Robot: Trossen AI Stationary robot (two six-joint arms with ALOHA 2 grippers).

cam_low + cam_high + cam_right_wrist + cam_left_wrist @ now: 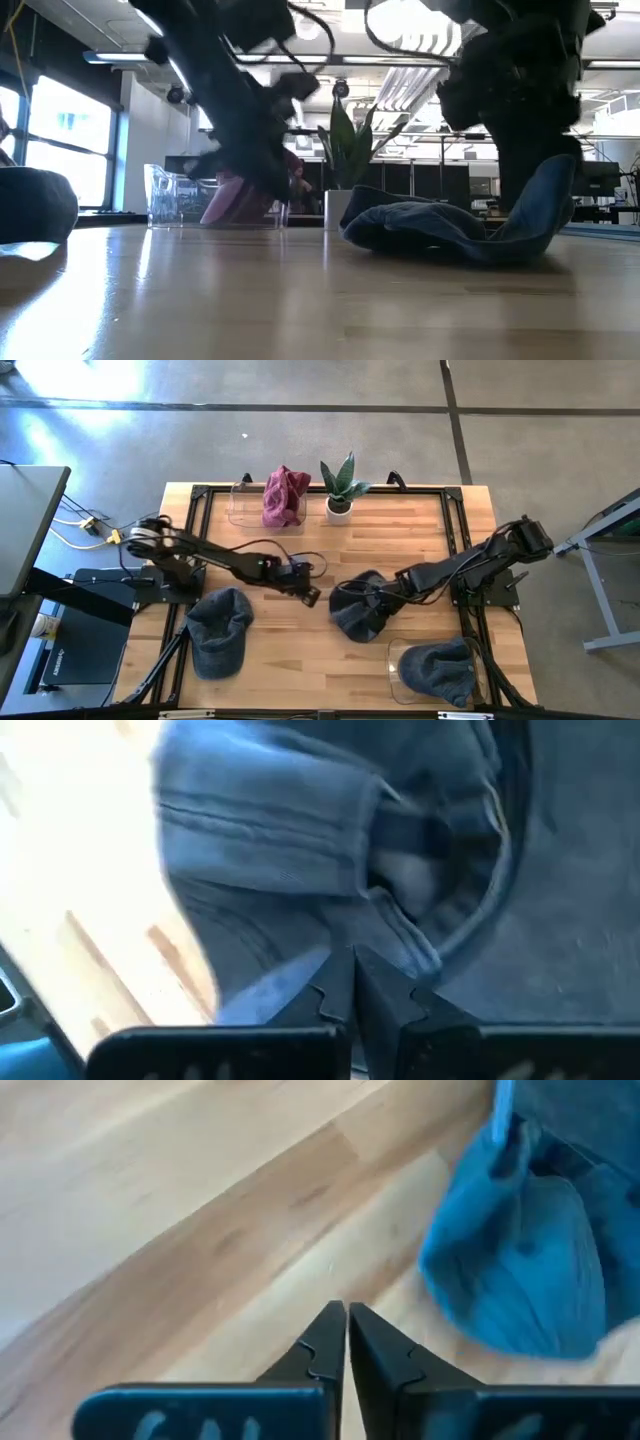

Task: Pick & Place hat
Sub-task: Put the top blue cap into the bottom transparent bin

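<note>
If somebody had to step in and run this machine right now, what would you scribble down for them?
Right gripper: fingers shut on the middle hat, which is mid-table, one side lifted in the low view.
Left gripper: fingers shut, holding nothing, just beside that hat.
Done: one blue hat sits in the clear bin at the near right; a red hat is in the far bin.
Left: place the middle hat, then the loose hat at the near left.
</note>
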